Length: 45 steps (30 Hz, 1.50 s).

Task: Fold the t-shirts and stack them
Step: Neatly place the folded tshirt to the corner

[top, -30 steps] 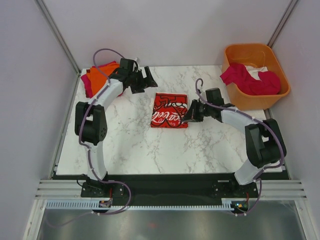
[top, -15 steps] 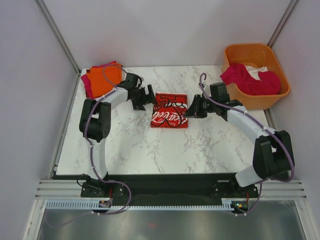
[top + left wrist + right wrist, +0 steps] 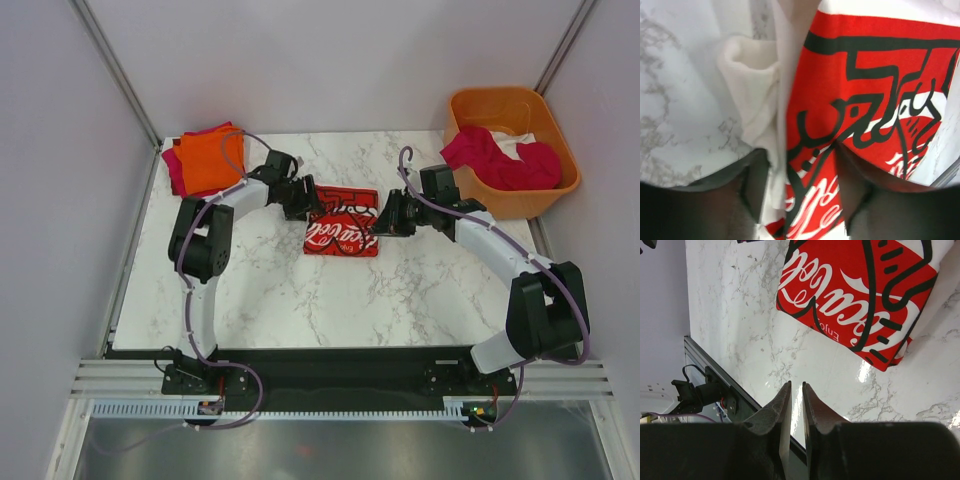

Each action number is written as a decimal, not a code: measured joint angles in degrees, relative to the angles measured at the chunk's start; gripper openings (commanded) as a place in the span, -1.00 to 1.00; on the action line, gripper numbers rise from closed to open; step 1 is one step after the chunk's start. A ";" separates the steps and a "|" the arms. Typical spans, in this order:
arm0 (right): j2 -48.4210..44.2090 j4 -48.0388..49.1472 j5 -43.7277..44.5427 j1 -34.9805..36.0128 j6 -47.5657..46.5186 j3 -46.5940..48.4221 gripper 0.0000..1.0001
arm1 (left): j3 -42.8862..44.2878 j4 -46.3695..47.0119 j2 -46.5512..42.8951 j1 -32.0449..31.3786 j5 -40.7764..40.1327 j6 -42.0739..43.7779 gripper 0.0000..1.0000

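A folded white t-shirt with a red logo panel (image 3: 340, 232) lies flat in the middle of the marble table. My left gripper (image 3: 308, 203) is at the middle of its left edge. In the left wrist view this t-shirt (image 3: 865, 100) fills the middle and right of the frame, and the left gripper (image 3: 800, 165) stands half open, pressed down astride the flat cloth. My right gripper (image 3: 380, 222) hovers just off the shirt's right edge. In its own view the right gripper (image 3: 796, 385) shows a narrow empty gap, with the logo t-shirt (image 3: 860, 295) beyond it.
A folded orange t-shirt on a magenta one (image 3: 205, 160) lies stacked at the back left corner. An orange plastic tub (image 3: 520, 203) at the back right holds a crumpled magenta-red tee (image 3: 495, 160) and a white one (image 3: 522, 143). Grey walls enclose three sides.
My left arm came down to the logo shirt's left edge, and its jaws narrowed. The right gripper rose a little over the shirt's right edge and opened a little.
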 measured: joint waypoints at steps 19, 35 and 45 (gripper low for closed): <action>-0.52 -0.11 -0.02 0.00 -0.13 0.02 -0.57 | 12.13 -6.60 2.86 3.87 3.15 1.18 -0.95; -2.49 0.74 -0.17 0.02 0.09 -0.39 -0.59 | 44.65 -21.62 14.14 18.08 4.17 9.14 -0.95; -2.69 1.53 -0.17 0.11 0.09 -1.42 -0.59 | 52.26 -23.69 15.43 25.42 8.04 9.25 -0.95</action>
